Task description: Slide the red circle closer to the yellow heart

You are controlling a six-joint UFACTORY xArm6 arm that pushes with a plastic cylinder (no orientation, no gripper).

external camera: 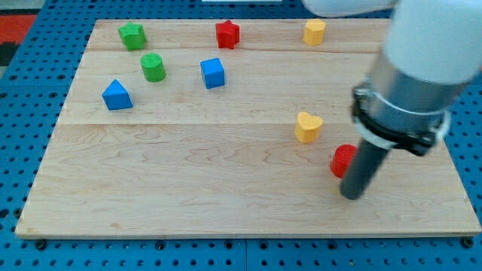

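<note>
The red circle (343, 159) lies at the view's lower right, partly hidden behind my rod. The yellow heart (308, 126) sits just up and left of it, a small gap between them. My tip (352, 195) rests on the board right below and slightly right of the red circle, touching or nearly touching it.
A green star (132, 35), red star (227, 33) and yellow pentagon-like block (315, 31) line the view's top. A green cylinder (153, 68), blue cube (213, 73) and blue triangle (117, 95) sit at upper left. The wooden board (188, 188) ends near the view's bottom.
</note>
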